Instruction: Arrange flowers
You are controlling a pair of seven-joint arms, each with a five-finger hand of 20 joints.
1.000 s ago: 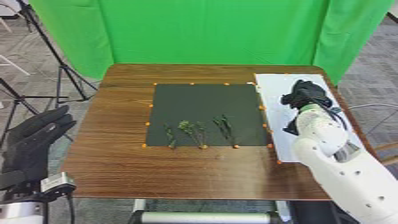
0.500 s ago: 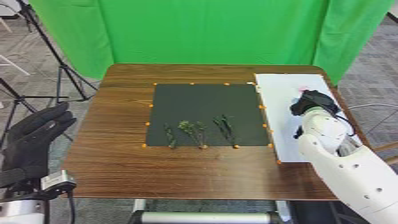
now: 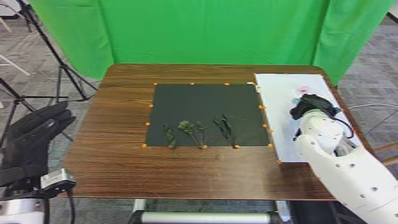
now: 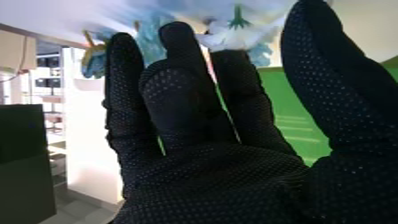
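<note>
Two black-gloved hands are at the brown table, and the right hand [image 3: 313, 106] is over the white sheet [image 3: 282, 126], its back to the head view. In the right wrist view, the right hand [image 4: 209, 175] is released, its fingers extended and loosely spread, the thumb standing apart from them, and nothing is grasped. A white flower [image 4: 233, 37] with a green base is by the fingertips; whether it touches them, I cannot tell. Pale blue flowers [image 4: 94, 62] show around the fingertips too.

In the head view, a pink flower [image 3: 305, 90] lies on the white sheet, just beyond the right hand. Farther out, to the left of that sheet, a dark sheet [image 3: 204, 107] is flat on the table [image 3: 169, 175]. Three small bunches of green stems [image 3: 225, 129] lie side by side along its near part, apart from one another, the middle bunch bushy at its top. Small orange markers dot the edges of the sheets.

The left hand [image 3: 31, 142] is off the table's left side, released, its fingers extended. Past the far table edge hangs a green cloth [image 3: 213, 32].
</note>
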